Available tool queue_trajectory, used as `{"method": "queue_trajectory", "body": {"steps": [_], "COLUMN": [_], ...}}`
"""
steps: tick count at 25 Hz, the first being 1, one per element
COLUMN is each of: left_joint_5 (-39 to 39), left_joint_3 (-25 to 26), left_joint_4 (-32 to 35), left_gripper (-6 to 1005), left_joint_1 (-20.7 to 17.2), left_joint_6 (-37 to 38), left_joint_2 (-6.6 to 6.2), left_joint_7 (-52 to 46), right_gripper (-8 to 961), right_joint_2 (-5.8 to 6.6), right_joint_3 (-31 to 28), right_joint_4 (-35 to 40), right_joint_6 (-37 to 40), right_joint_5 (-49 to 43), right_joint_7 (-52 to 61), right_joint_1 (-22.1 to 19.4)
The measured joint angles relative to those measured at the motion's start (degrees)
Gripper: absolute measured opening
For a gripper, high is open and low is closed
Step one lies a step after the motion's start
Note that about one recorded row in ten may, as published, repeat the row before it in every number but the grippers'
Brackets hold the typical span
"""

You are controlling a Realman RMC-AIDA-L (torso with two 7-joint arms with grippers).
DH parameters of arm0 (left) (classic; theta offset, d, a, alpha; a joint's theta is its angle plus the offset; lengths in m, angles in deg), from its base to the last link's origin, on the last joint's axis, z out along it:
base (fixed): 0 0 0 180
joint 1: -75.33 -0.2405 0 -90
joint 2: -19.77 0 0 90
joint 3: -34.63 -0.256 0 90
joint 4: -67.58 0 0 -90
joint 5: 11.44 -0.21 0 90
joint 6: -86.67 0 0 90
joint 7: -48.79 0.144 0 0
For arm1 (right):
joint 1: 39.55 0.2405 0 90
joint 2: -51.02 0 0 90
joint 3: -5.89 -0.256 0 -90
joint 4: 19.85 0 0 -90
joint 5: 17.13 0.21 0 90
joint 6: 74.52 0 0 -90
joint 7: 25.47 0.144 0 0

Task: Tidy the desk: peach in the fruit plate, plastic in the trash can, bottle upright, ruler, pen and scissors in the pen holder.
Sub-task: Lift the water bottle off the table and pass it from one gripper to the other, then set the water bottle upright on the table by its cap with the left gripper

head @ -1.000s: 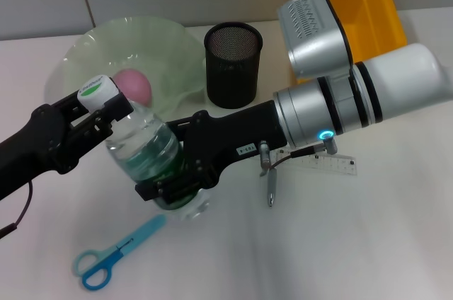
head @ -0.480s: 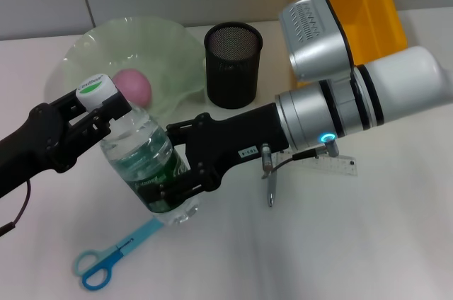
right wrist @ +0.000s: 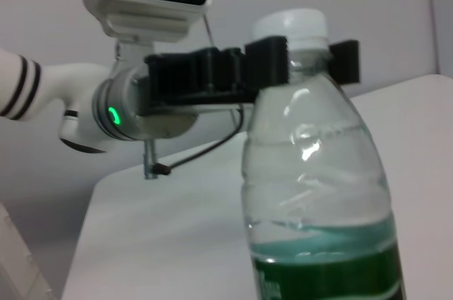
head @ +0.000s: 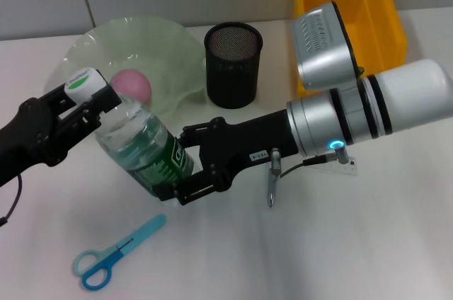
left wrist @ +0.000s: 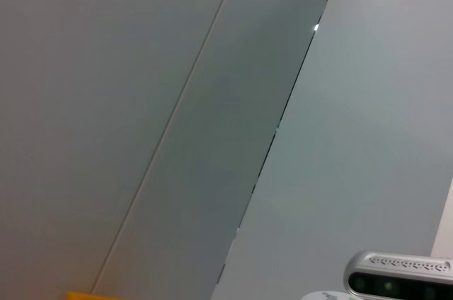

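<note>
Bottle-righting step in hand: bottle (head: 141, 150) tilted between both pincers, left pincer (head: 92, 102) clamped at its capped neck, right pincer (head: 185, 169) clamped around its base; next likely tip upright, lower onto tabletop (head: 318, 243), release.

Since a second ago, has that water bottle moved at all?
Yes. Held by both grippers, the bottle has moved and its cap swung left, away from the black pen holder; its base now hangs clear above the scissors.

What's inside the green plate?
A pink peach lies in the green fruit plate. The left pincer and the bottle cover the plate's near edge, so that part stays hidden.
</note>
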Motion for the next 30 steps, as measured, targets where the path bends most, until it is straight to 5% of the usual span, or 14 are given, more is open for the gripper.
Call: {"method": "queue_trajectory", "body": {"steps": [22, 30], "left_joint_5": [0.17, 0.50], "left_joint_3": [3.12, 5.42], "left_joint_4": [0.11, -0.30], "left_gripper": [471, 475], "left_joint_1": [0.55, -0.08], "left_joint_6": [-1.75, -3.97], "left_joint_2": [-0.46, 0.30], "left_joint_7": [0.26, 5.75], "right_gripper": [830, 830], "right_joint_2": [0.09, -0.09], "right_joint_3": [0.08, -0.12], "right_joint_4": [-2.23, -3.79], "right_joint_6": [-4.01, -6.77], "right_joint_5": [-1.16, -0.78], "right_joint_7": [-0.83, -4.20], "right_joint_1": [-1.40, -2.46]}}
